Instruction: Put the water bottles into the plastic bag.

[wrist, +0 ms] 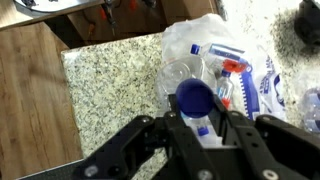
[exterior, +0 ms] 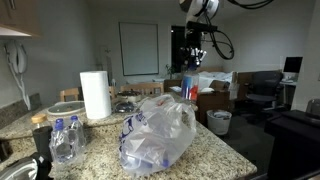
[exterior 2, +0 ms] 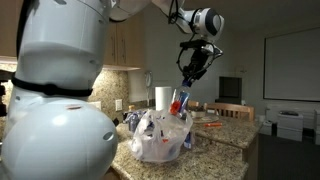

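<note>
- A water bottle (wrist: 195, 97) is clamped near its blue cap by the narrowed fingers (wrist: 178, 130), cap up, so that it can be lowered straight down.
- It is hung over the mouth of the plastic bag (exterior 2: 155, 138); contact with the rim cannot be told.
- Other bottles (exterior: 65, 138) are seen standing on the worktop (exterior: 215, 150), left of the bag, near the paper towel roll (exterior: 95, 95).
- Open air is left above the bag; the worktop's edge lies near on its right.

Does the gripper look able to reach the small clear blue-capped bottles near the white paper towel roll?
Probably not yet: the gripper is shut on another bottle above the translucent white plastic bag.
</note>
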Motion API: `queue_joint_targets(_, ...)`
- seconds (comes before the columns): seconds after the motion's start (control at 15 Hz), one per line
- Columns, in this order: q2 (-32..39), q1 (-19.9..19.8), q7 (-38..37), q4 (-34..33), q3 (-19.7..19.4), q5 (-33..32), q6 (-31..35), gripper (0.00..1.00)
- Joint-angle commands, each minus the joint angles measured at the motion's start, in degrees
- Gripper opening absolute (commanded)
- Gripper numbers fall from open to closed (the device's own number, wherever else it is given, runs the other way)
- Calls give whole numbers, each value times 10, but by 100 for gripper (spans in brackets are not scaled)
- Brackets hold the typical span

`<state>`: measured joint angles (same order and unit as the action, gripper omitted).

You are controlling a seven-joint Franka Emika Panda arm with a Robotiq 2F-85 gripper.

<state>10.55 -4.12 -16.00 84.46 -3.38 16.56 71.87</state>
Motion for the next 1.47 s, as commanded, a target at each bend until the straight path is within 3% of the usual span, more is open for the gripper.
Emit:
queue_joint_targets(0.0, 45, 21, 5, -40, 19, 21, -47, 15)
queue_joint_targets(0.4, 156, 48, -11, -115, 35, 55, 15, 15)
queue_joint_targets(0.8, 238, 86, -15, -117, 45, 18, 89, 14)
queue_joint_targets(0.87, 247, 95, -13, -115, 46, 8, 89, 58)
queue_joint_targets(1.13, 240, 104, -4, -93, 44, -6, 111, 78)
queue_joint_targets(1.4, 144, 69, 13, -28, 38, 32, 188, 99)
